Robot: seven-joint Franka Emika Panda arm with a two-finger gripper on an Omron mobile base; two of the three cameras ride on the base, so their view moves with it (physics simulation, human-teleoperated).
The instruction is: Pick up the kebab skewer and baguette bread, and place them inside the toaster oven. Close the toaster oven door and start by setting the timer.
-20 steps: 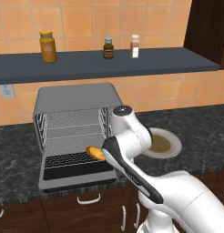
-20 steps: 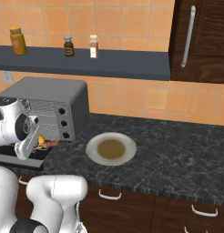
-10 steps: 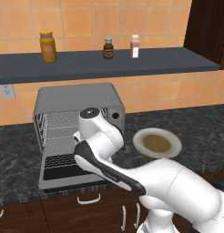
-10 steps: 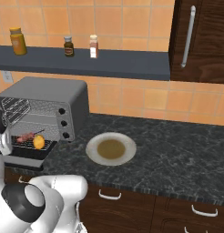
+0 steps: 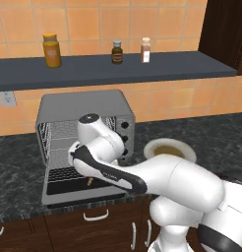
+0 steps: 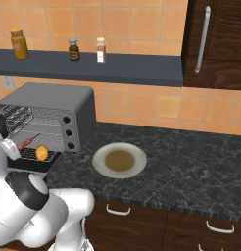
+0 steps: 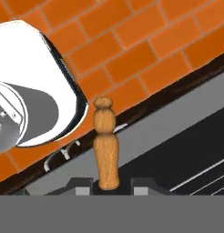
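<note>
With the gripper (image 7: 107, 185) pinched together on the turned wooden end of the kebab skewer (image 7: 105, 141), you've got the stick standing up between the finger tips in the hand view. From the right base view the kebab skewer (image 6: 28, 141) reaches in over the lower rack of the toaster oven (image 6: 54, 100). The baguette bread (image 6: 41, 153) sits just beside it at the oven mouth; whether it rests on the rack front or on the door, you can't tell from here.

Handling, as a judgement: the skewer looks light and stiff, but a grip at one end lets the loaded length swing, so keep the wrist calm and set it flat on the wires. The round handle may roll between the pads.

Around it, the toaster oven door (image 5: 59, 186) hangs open and flat in front, overhanging the dark speckled worktop (image 6: 191, 166). The three knobs (image 6: 67, 132) sit in a column on the right. A bare plate (image 6: 100, 164) lies near the oven, and jars stand on the shelf (image 6: 132, 73) above.
</note>
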